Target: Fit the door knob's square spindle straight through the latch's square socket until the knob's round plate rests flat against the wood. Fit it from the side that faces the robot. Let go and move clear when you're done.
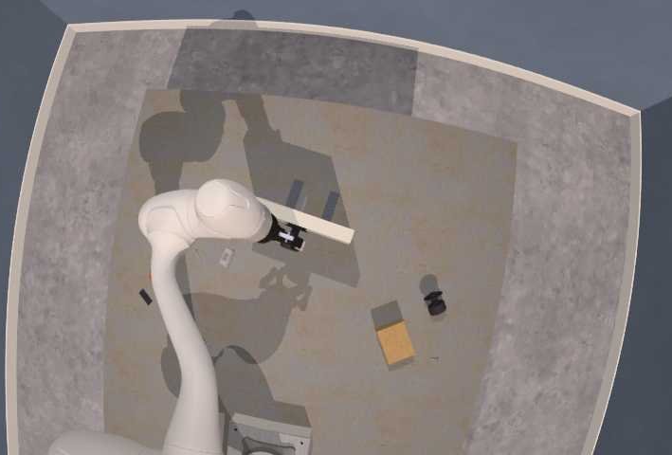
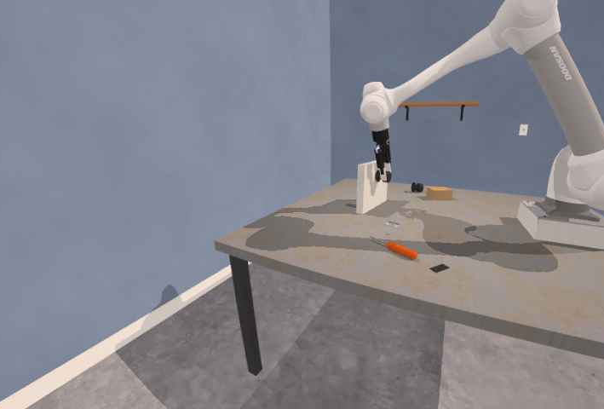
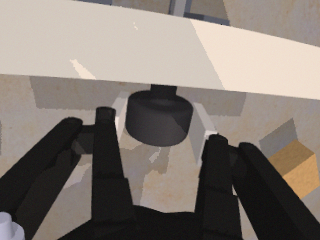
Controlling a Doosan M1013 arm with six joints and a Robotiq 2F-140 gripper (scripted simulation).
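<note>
Orange block point(image 1: 394, 342) point(image 2: 439, 193) point(image 3: 295, 167) near black knob point(image 1: 434, 302) point(image 2: 417, 187)

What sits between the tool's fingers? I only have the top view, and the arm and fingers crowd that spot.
Observer: In the wrist view, the dark round knob is between the fingers of the tool, its neck running to the pale panel. The panel's edge hides whether the plate is flush.
Operator: And that orange speck beside the arm?
Observer: The exterior view shows a screwdriver with an orange handle and a thin metal shaft, lying on the table.
</note>
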